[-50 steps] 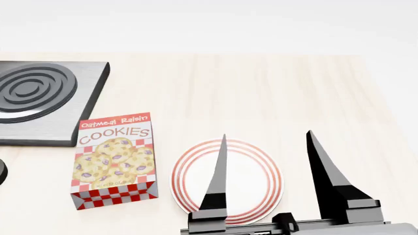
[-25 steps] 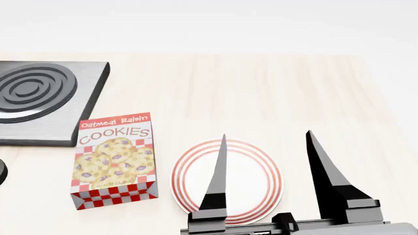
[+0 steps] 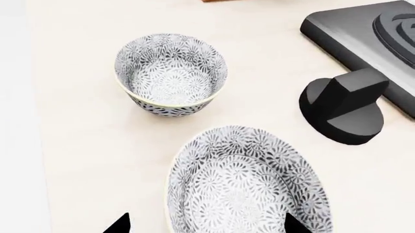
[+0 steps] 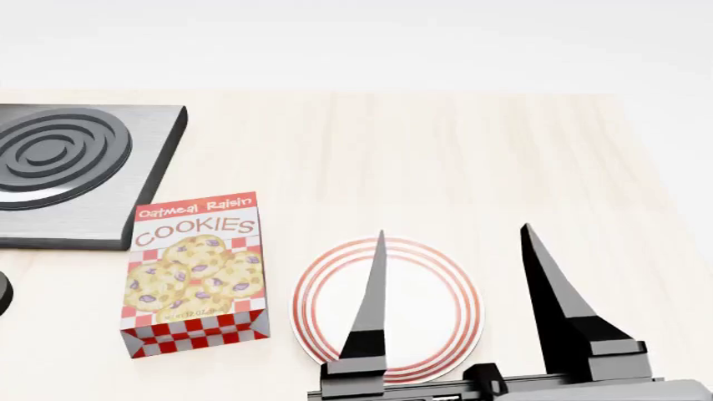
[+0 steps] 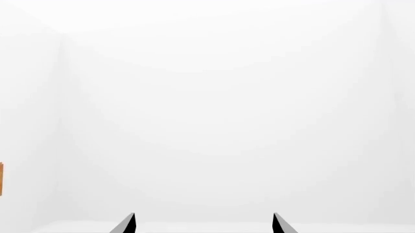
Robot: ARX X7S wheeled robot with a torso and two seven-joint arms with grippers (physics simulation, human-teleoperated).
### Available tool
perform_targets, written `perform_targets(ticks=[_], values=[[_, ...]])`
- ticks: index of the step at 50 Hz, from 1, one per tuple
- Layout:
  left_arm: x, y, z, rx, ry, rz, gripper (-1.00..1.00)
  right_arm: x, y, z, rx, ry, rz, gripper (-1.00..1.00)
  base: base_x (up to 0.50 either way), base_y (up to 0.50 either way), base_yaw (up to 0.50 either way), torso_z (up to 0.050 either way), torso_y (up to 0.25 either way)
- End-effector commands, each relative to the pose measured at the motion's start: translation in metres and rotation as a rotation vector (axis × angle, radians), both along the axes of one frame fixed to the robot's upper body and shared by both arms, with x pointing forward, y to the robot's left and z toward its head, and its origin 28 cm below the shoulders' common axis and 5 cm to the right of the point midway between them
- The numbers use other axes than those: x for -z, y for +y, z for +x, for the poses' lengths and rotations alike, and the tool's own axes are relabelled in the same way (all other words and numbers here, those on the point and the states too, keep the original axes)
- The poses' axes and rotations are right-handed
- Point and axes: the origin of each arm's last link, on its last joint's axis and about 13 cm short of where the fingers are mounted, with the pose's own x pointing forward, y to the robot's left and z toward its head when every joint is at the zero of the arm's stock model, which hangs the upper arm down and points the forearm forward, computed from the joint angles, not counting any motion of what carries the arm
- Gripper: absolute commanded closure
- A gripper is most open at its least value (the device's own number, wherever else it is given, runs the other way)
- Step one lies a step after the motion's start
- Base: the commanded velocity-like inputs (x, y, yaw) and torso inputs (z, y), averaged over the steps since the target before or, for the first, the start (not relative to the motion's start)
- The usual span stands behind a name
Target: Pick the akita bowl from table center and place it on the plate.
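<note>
Head view shows the right gripper [image 4: 452, 238] spread wide and empty above the red-ringed white plate [image 4: 388, 309], so reaching the patterned akita bowl [image 3: 171, 75] likely comes next.

We see our right hand [image 4: 455, 241] raised low in the head view, its two dark fingers [image 4: 373, 292] spread wide apart with nothing between them. Our left hand [image 3: 204, 221] shows only two parted fingertips in its wrist view, likewise empty.
</note>
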Motion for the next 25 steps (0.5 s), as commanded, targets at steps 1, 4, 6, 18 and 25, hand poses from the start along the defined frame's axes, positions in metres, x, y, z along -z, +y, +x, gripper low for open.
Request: perform_targets(ticks=[1, 4, 6, 18, 25], values=[[0.0036, 0.0004, 0.0068, 0.002, -0.023, -0.040, -1.00, -0.0003, -0.0017, 0.0034, 0.013, -0.010, 0.005, -1.00, 0.00, 0.00, 0.00, 0.000, 0.000], [-0.0032, 0.0013, 0.0104, 0.003, -0.027, -0.044, -1.00, 0.0000, -0.0019, 0.0035, 0.014, -0.010, 0.005, -1.00, 0.00, 0.00, 0.00, 0.000, 0.000], [-0.0021, 0.0014, 0.0112, 0.004, -0.026, -0.051, -1.00, 0.0004, -0.0022, 0.0036, 0.014, -0.011, 0.005, -1.00, 0.00, 0.00, 0.00, 0.000, 0.000], [0.0024, 0.0030, 0.0128, 0.000, -0.036, -0.072, 1.00, -0.0002, -0.0018, 0.0032, 0.012, -0.011, 0.004, -1.00, 0.00, 0.00, 0.00, 0.000, 0.000], [0.0038, 0.0039, 0.0120, -0.004, -0.034, -0.074, 1.00, 0.0000, -0.0019, 0.0031, 0.011, -0.012, 0.004, -1.00, 0.00, 0.00, 0.00, 0.000, 0.000]])
